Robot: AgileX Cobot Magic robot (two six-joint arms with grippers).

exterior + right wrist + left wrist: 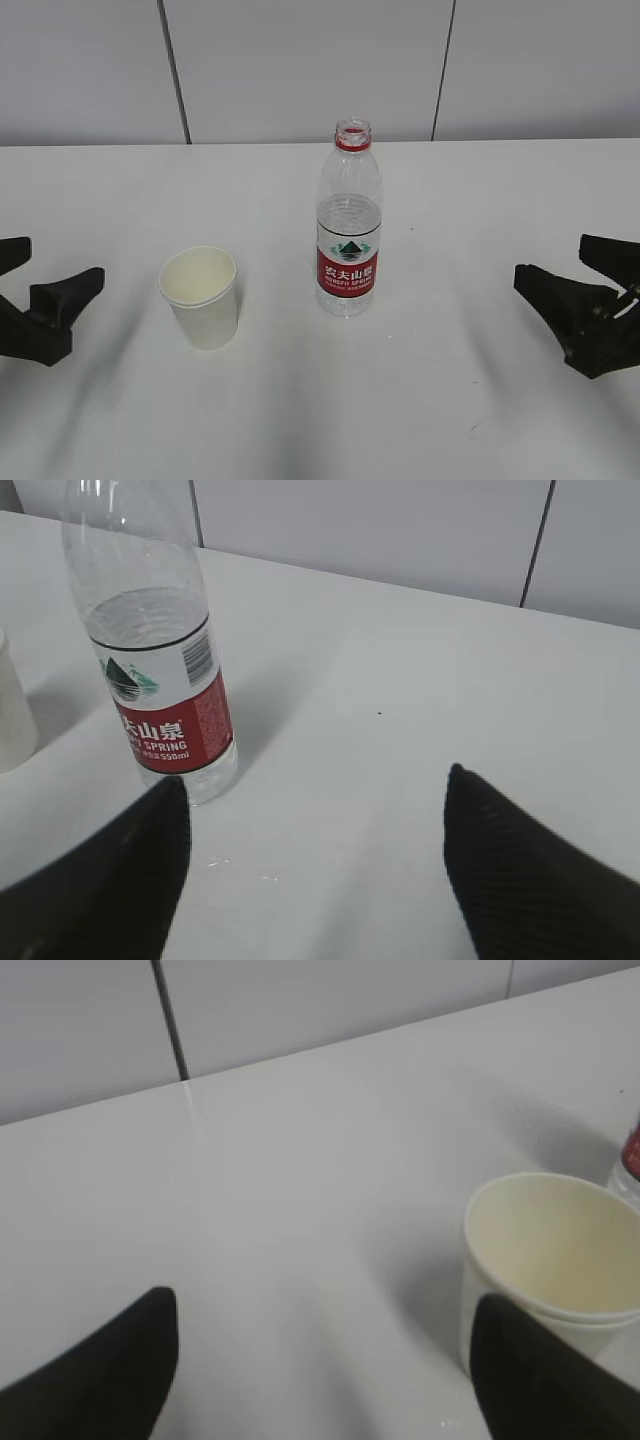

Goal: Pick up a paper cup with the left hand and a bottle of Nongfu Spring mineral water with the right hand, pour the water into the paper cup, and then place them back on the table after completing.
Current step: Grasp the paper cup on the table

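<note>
The white paper cup (200, 295) stands upright on the table (470, 190), left of centre, and its cream inside looks empty. Beside it to the right stands the Nongfu Spring bottle (349, 220), uncapped, with a red label and water up to about mid-height. My left gripper (62, 262) is open at the left edge, well clear of the cup. The right hand (550, 258) is open at the right edge, apart from the bottle. In the left wrist view the cup (555, 1260) sits just beyond the right finger of the gripper (322, 1300). In the right wrist view the bottle (160, 680) stands beyond the left finger of the gripper (315, 778).
A grey panelled wall (300, 70) closes the far side of the table. The bottle's edge (630, 1160) shows at the right of the left wrist view, and the cup's side (12, 720) at the left of the right wrist view.
</note>
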